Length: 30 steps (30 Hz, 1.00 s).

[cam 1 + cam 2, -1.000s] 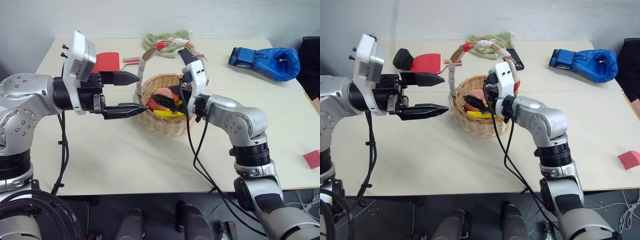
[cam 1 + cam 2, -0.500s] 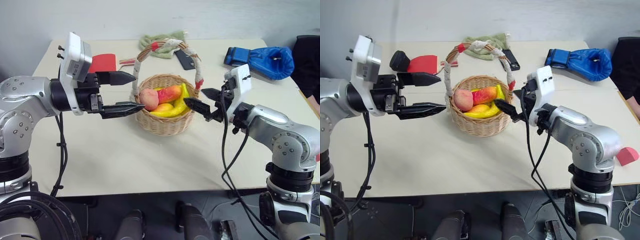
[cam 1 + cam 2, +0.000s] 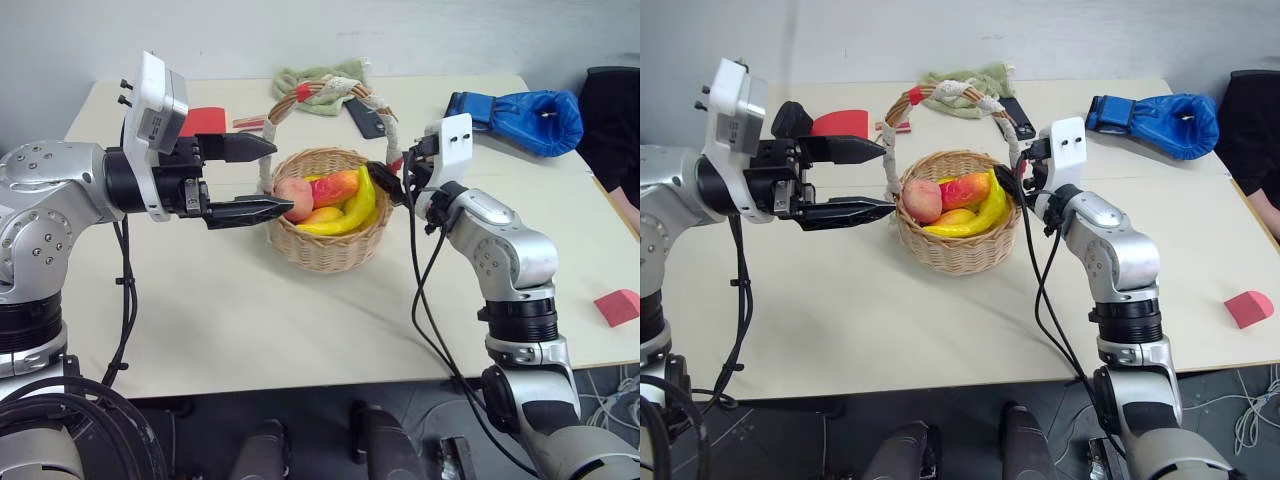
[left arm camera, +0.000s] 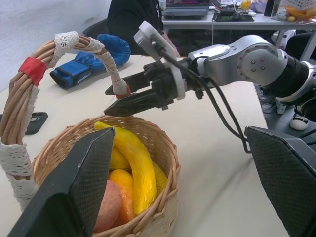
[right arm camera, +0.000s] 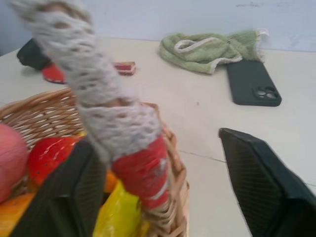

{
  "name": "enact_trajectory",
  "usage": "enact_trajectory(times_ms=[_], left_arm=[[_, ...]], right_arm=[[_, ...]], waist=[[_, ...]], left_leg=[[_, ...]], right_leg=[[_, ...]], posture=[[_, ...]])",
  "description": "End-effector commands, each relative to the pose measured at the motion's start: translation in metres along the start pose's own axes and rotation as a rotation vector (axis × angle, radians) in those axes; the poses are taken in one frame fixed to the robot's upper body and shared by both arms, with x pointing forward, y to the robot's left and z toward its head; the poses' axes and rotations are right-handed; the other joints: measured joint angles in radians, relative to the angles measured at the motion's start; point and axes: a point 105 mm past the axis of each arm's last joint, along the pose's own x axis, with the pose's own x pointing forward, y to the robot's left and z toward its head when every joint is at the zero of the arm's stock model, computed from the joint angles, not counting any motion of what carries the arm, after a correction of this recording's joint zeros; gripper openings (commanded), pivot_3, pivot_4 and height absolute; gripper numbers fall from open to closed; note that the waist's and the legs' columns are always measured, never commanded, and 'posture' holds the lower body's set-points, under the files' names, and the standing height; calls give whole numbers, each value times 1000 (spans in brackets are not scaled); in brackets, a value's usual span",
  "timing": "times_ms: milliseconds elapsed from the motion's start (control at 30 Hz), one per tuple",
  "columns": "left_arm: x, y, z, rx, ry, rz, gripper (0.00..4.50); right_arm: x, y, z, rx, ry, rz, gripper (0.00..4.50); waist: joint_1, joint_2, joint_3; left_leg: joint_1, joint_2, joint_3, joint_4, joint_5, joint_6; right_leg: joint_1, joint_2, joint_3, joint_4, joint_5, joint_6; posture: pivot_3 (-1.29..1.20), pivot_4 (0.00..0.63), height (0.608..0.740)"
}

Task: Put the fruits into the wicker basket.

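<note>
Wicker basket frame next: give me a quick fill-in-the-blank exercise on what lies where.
1. The banana lies inside the wicker ____.
2. The right gripper's two fingers stand either side of the basket's ____.
3. On the table behind the basket, a dark phone lies beside a green ____.
4. The boxing glove is ____ in colour.

Missing words: basket; handle; cloth; blue
</note>
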Motion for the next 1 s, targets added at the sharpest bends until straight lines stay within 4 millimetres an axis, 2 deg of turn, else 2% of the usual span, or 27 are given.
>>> enact_trajectory(times_ms=[33,167,233,300,367,433,533,633,733,867,933,967,1000], left_arm=[[-3,-2,11,59,-19,8,4449],[-3,-1,8,56,-18,9,4449],[-2,1,8,56,-19,10,4449],[1,2,10,57,-31,-5,4449],[5,2,11,58,-43,-21,4449],[10,0,12,57,-56,-40,4449],[14,-1,12,54,-70,-60,4449],[19,-1,11,48,-86,-80,4449],[23,-1,11,41,-101,-95,4449],[32,-1,8,41,-109,-117,4449],[34,0,9,42,-117,-120,4449],[34,0,10,42,-121,-122,4449],[34,1,11,43,-125,-124,4449]], right_arm=[[-5,9,25,-13,-111,58,2150],[-9,10,26,-27,-120,74,747],[-12,11,29,-28,-131,81,309],[-20,5,40,-50,-162,71,300],[-29,-11,47,-110,-172,0,300],[-46,-46,55,-215,-188,-144,300],[-71,-83,60,-267,-194,-275,300],[-104,-122,56,-301,-164,-417,300],[-121,-140,53,-295,-168,-497,300],[-146,-168,41,-201,-218,-685,300],[-151,-172,33,-193,-202,-712,1021],[-152,-172,29,-189,-190,-710,1149],[-153,-171,27,-189,-182,-705,1538]], waist=[[0,0,0],[0,0,0],[0,0,0],[0,0,0],[3,1,0],[10,1,0],[24,1,0],[28,1,0],[24,1,0],[12,1,1],[11,1,1],[10,1,1],[10,1,1]], left_leg=[[0,0,0,0,0,0],[0,0,0,0,0,0],[0,0,0,0,0,0],[0,0,0,0,0,0],[0,0,0,0,0,0],[0,0,0,0,0,0],[-1,-1,1,0,-1,1],[-2,-2,5,0,-1,1],[-2,-1,9,0,-1,2],[2,0,13,0,0,1],[2,0,12,0,1,0],[2,0,12,0,1,0],[2,0,12,0,1,0]], right_leg=[[0,0,0,0,0,0],[0,0,0,0,0,0],[0,0,0,0,0,0],[0,0,0,0,0,0],[0,0,0,0,0,0],[0,0,0,0,0,0],[0,-1,0,-2,0,0],[0,-1,-1,-3,0,0],[0,-1,0,-3,0,0],[0,0,1,-1,1,1],[0,0,1,0,1,1],[0,0,2,1,1,1],[0,0,2,1,1,1]], posture=[[0,150,740],[0,150,740],[0,150,740],[0,150,740],[0,150,740],[0,150,740],[0,150,740],[0,150,740],[0,150,740],[0,150,740],[0,150,740],[0,150,740],[0,150,740]])
